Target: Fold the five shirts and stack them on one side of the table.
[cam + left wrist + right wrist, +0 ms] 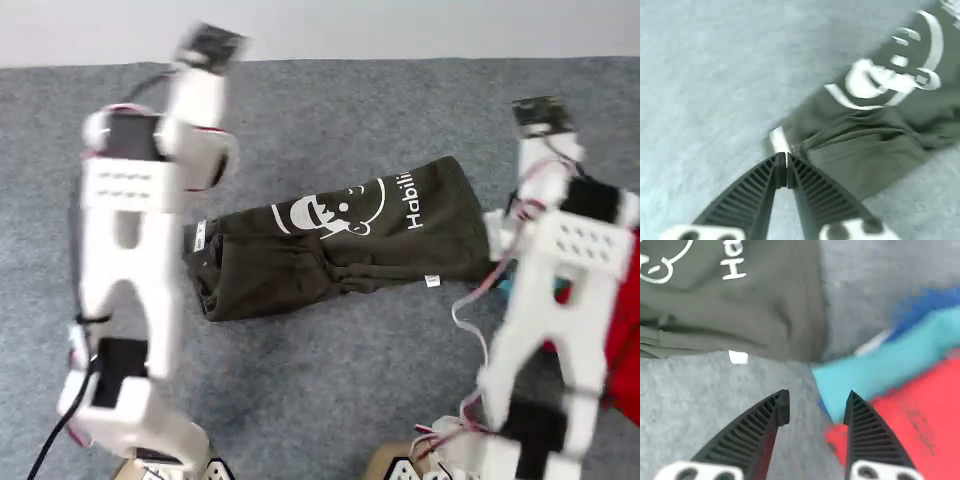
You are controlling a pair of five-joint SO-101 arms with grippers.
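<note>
Item 1: dark olive cotton shirt with white print (340, 250), partly folded, lying mid-table on the grey felt table top (350, 110).
Left gripper (782, 167): jaws closed, tips well above the shirt's white neck label (780, 140), not pinching it.
Right gripper (815, 407): jaws apart, empty, near the hem, beside a red, teal and blue cloth pile (910, 405).
Step, as judged: folding this shirt, unfinished.
Next: likely 1 more fold, then transfer onto the pile.

The table (330, 400) has a grey, felt-like surface with a coarse speckled nap, evenly lit, with only soft shadows. Beyond its far edge runs a plain pale wall (400, 25).
</note>
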